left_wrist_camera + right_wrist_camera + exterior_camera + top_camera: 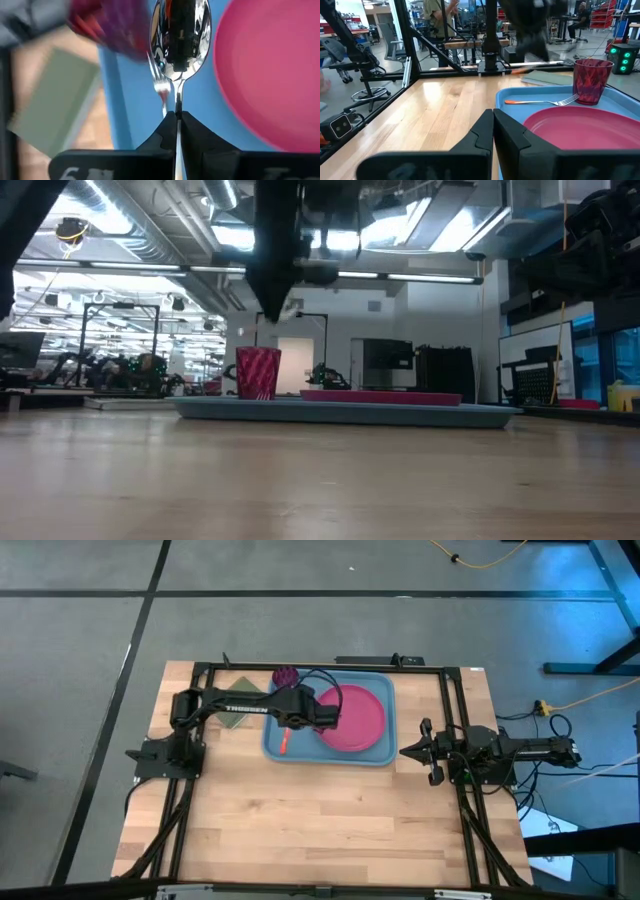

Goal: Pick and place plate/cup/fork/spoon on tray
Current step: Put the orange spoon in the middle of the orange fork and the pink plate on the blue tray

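The light blue tray (380, 755) lies at the table's far middle. The pink plate (355, 718) lies in its right half. The dark red cup (285, 675) stands at its far left corner. The fork (283, 740) lies in its left part, its tines (160, 85) toward the cup. My left gripper (298, 720) is over the tray's left part, shut on the spoon (180, 40). My right gripper (405, 752) is shut and empty, right of the tray. My left gripper pinches the spoon's thin silver neck (178, 102), just behind the bowl, between its two fingers. The handle shows between the fingers. The bowl sticks out past the fingertips, its hollow toward the wrist camera, lifted clear above the tray and the fork's tines.
An olive-green pad (240, 695) lies on the table left of the tray. Black frame rails (300, 665) run around the work area. Bare wooden table (320, 820) stretches toward the near edge.
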### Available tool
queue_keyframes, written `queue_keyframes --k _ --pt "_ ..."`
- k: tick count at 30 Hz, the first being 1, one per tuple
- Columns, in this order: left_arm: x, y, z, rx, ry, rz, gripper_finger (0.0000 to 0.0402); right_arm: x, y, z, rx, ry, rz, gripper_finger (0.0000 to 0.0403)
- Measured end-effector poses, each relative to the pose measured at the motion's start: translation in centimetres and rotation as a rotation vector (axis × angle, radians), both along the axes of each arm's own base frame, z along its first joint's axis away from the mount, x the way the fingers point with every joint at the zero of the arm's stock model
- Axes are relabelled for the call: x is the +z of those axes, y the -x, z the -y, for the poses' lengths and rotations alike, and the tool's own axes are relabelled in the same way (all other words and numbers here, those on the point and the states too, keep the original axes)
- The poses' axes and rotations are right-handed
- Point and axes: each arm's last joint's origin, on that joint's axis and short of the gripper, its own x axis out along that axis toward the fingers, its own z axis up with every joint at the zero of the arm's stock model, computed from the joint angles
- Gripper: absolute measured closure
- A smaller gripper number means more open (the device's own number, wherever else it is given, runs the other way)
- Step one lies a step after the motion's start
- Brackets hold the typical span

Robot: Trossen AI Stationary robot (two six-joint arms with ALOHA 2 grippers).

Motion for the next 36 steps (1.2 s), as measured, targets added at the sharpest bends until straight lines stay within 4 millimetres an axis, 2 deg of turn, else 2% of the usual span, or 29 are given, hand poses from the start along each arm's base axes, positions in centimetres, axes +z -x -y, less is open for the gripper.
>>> queue_keyframes --k 5,9,14,21,26,36 --pt "-4.4 -0.1 -2.0 -0.012 0.115 0.083 0.0401 0.0 0.0 0.0 0.000 0.000 0.000 0.0386" --pt "-6.2 0.4 -3.0 0.012 0.147 0.105 0.0401 0.0 0.0 0.0 0.000 0.000 0.000 0.0386" --pt "-7.3 1.1 -4.0 0.099 0.155 0.124 0.0401 0.0 0.0 0.0 0.000 0.000 0.000 0.0386" --pt "-9.3 1.0 -5.4 0.118 0.181 0.265 0.0401 0.0 0.0 0.0 0.000 0.000 0.000 0.0386" --pt "-9.8 1.2 -5.3 0.151 0.209 0.281 0.0400 0.0 0.0 0.0 0.000 0.000 0.000 0.0386" --pt "-10.5 1.3 -4.6 0.136 0.230 0.285 0.0361 0.0 0.0 0.0 0.000 0.000 0.000 0.0386"
